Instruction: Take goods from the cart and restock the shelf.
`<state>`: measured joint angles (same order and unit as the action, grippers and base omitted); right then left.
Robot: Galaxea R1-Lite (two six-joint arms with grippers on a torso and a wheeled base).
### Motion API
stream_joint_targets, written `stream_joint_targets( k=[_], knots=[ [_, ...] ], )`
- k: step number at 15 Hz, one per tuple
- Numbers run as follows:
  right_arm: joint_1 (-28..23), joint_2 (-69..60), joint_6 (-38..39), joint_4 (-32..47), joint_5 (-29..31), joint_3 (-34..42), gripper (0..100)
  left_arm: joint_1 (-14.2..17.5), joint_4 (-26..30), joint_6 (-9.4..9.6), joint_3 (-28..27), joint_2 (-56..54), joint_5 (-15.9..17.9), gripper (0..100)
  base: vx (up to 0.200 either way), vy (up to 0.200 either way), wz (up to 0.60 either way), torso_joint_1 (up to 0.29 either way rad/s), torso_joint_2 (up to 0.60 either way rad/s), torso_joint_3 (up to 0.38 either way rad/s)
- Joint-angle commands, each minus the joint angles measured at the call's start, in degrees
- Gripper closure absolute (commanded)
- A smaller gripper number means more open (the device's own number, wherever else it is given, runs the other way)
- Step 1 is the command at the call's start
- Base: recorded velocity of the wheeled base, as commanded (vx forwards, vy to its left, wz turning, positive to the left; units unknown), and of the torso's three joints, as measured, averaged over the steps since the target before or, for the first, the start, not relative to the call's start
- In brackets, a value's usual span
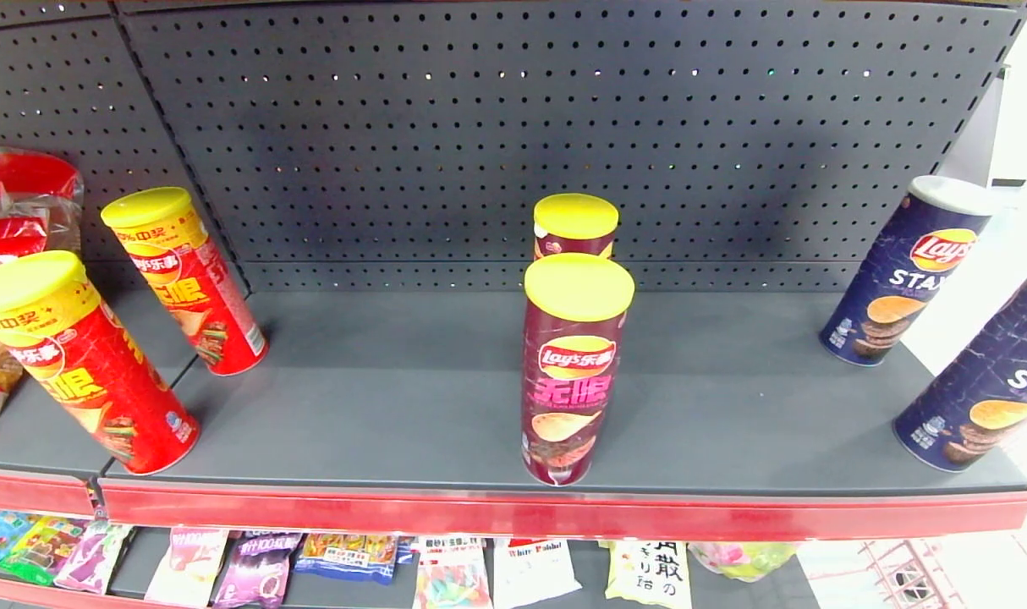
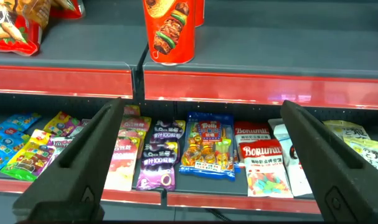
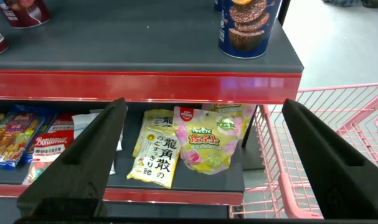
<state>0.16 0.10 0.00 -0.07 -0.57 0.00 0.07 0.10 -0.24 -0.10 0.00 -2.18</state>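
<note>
Six chip canisters stand upright on the upper shelf [image 1: 378,397], in pairs set front to back. At the middle, the front maroon canister [image 1: 571,372] with its yellow lid stands right at the shelf's red front lip [image 1: 733,512], and the rear maroon canister [image 1: 574,227] stands behind it, near the pegboard back panel [image 1: 480,127]. Toward the left end are two red canisters, one near the lip [image 1: 78,364] and one farther back [image 1: 188,279]. At the right end are two navy canisters, one forward [image 1: 983,381] and one behind [image 1: 907,271]. Bagged snacks [image 1: 14,203] lie beyond the red pair, at the far left.

Below, the lower shelf [image 3: 201,179] carries rows of flat candy packets [image 2: 207,146], with a yellow packet [image 3: 157,152] and a green pouch [image 3: 210,140] near its right end. A pink wire cart [image 3: 338,143] stands just beside the shelf's right end.

Both pairs of jaws are at the level of the lower shelf. The left jaws stand wide apart, dark fingers [image 2: 76,168] spread with nothing between them, below the forward red canister. The right jaws are likewise spread wide and hold nothing, fingers [image 3: 83,162] below the forward navy canister, with the cart to one side.
</note>
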Motion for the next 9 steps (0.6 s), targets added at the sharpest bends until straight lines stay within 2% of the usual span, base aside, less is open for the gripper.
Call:
stream_joint_targets(
  k=[1, 9],
  knots=[
    [0.02, -0.01, -0.09, -0.01, -0.04, 0.00, 0, 0.01, -0.01, -0.02, 0.01, 0.00, -0.02, 0, 0.000, 0.000, 0.00, 0.000, 0.00, 0.000],
    [0.02, -0.01, -0.18, -0.01, -0.13, 0.00, 0, 0.01, -0.01, -0.02, 0.01, 0.00, -0.02, 0, 0.000, 0.000, 0.00, 0.000, 0.00, 0.000]
  ],
)
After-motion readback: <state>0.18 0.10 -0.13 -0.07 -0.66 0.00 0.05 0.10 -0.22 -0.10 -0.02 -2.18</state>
